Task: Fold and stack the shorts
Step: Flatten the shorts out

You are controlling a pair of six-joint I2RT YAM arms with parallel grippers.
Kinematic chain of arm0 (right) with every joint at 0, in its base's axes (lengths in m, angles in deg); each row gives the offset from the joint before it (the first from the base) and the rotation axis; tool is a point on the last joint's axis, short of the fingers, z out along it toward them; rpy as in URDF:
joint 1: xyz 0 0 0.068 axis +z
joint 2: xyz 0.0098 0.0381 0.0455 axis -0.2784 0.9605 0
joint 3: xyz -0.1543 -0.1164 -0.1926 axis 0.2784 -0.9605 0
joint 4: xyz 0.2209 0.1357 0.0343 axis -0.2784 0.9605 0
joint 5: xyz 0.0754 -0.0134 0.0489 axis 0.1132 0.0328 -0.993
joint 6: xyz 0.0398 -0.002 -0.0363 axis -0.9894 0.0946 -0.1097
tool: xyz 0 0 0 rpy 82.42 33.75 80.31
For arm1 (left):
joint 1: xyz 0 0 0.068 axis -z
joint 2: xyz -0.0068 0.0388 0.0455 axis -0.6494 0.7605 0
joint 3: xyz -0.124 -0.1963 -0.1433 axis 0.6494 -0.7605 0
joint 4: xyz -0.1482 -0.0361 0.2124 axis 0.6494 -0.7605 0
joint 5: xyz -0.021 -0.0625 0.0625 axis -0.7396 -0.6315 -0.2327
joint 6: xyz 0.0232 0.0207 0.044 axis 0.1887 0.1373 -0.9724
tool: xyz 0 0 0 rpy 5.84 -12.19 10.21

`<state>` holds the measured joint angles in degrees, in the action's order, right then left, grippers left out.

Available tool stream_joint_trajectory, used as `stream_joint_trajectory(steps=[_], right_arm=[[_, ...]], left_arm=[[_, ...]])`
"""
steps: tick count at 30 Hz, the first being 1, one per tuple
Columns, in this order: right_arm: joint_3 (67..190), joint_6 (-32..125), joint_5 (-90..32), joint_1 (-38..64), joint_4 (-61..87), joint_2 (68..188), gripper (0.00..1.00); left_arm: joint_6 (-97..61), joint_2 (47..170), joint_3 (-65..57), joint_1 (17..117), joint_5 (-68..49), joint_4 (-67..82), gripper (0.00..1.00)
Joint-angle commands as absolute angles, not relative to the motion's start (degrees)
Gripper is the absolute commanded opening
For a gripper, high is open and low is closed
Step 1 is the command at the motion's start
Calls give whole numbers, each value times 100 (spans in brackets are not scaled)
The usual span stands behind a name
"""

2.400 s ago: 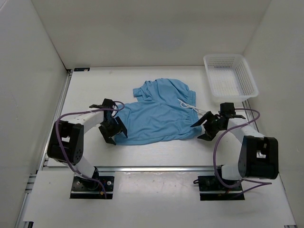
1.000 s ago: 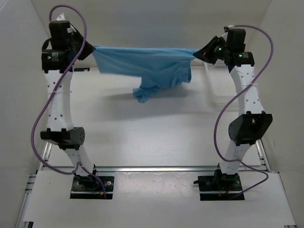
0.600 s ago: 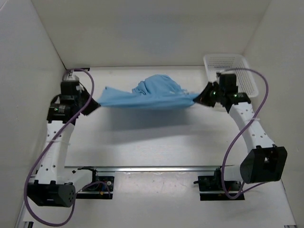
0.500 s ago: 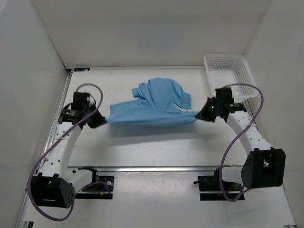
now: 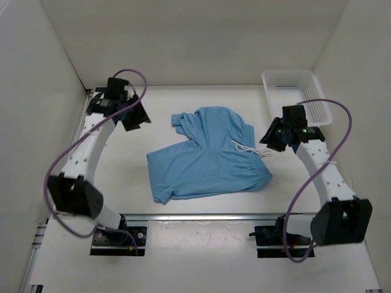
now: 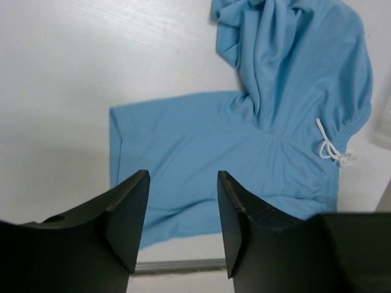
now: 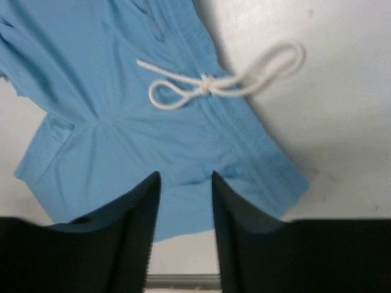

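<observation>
We just dropped the shorts (image 5: 208, 160) flat for folding, left gripper (image 6: 183, 178) and right gripper (image 7: 184, 178) both open, empty; one leg seems bunched.

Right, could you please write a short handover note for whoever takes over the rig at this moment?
Left gripper: open, holding nothing, above the table off the shorts' far-left side.
Right gripper: open, holding nothing, beside the waistband near the drawstring.
Shorts: lying mid-table, one leg flat toward the near left, the other bunched at the far side.
Basket: far right, apart from the shorts.
Done: shorts laid out on the table.
Left: smooth the bunched leg, fold, stack.
</observation>
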<state>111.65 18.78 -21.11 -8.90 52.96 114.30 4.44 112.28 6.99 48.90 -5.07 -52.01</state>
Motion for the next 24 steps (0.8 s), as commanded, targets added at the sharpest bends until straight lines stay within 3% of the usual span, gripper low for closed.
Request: stream_joint_trajectory(steps=[1, 4, 5, 6, 7, 8, 11, 13, 20, 24], right_arm=[[11929, 2083, -1990, -861, 5164, 12267, 37], [13217, 2302, -1991, -861, 5348, 13382, 7], [13519, 2302, -1930, -861, 5445, 13994, 7], [13809, 2389, -1877, -800, 5602, 14296, 7], [14064, 2390, -1877, -799, 5673, 14578, 11], [14615, 2469, -1877, -747, 5752, 15103, 22], [15574, 2531, -1746, -607, 6104, 16000, 47], [15963, 2584, -1745, -536, 6228, 16372, 56], [17098, 2636, -1622, -369, 6439, 17778, 58], [17248, 2636, -1622, -369, 6500, 17991, 40]], left_arm=[[44, 12538, 1812, 5262, -254, -5134, 58], [-18, 13874, 3060, 5543, -253, -5361, 56], [-18, 14173, 3371, 5613, -201, -5432, 60], [-18, 14759, 3661, 5727, -201, -5502, 74], [-70, 15017, 4230, 5789, -253, -5642, 81], [-71, 15246, 4479, 5842, -323, -5696, 84], [-71, 16011, 5201, 5983, -324, -5758, 85], [-71, 16449, 5578, 6044, -324, -5810, 85], [-71, 17436, 6274, 6045, -376, -5811, 83], [-18, 17744, 6486, 6045, -490, -5749, 74]])
